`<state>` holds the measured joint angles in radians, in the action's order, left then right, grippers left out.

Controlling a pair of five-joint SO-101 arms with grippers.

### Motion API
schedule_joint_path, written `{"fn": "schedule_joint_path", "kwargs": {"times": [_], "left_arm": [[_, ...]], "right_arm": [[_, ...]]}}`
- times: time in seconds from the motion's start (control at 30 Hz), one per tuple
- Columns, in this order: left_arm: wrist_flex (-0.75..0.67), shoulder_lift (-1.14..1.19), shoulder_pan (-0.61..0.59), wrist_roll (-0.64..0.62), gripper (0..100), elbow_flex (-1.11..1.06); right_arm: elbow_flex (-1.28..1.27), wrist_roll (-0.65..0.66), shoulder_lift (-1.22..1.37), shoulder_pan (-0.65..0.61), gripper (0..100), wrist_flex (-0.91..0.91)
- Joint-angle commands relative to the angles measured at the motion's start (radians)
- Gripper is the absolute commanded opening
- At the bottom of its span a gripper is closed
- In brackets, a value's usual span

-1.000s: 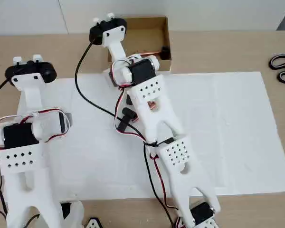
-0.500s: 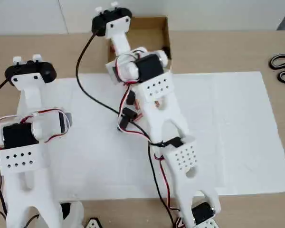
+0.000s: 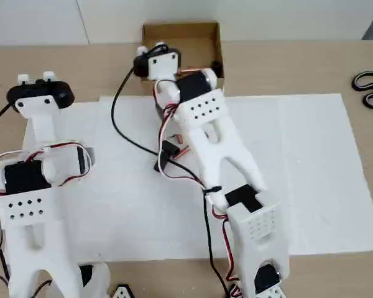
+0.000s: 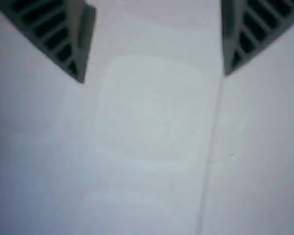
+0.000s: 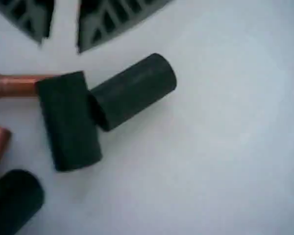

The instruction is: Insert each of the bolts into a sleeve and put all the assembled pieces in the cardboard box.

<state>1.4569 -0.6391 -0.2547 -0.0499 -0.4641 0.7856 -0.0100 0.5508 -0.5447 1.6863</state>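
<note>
right gripper (image 5: 60, 45), jaws slightly parted and empty, hangs just short of jumbled sleeves (image 5: 132, 90) and bolts (image 5: 12, 85); a pickup seems next, needing wider jaws centred on one piece.

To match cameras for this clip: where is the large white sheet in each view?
High view: the large white sheet covers the middle of the wooden table.
Left wrist view: it lies beyond the open left hand.
Right wrist view: it lies under the black cylindrical sleeves.
Shared landmark: the sheet itself.
</note>
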Motion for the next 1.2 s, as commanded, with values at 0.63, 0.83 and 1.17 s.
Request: {"fn": "schedule_joint_path", "kwargs": {"times": [0.63, 0.83, 1.17], "left_arm": [[-0.025, -0.02, 0.003, 0.003, 18, 0.001], [-0.025, -0.025, 0.003, 0.003, 18, -0.015], [-0.025, -0.025, 0.003, 0.003, 18, -0.015]], "right_arm": [[-0.018, 0.103, 0.179, -0.022, 17.2, -0.027], [-0.018, 0.101, 0.179, -0.025, 23.4, -0.024], [0.008, -0.077, 0.119, -0.125, 23.4, -0.025]]}}
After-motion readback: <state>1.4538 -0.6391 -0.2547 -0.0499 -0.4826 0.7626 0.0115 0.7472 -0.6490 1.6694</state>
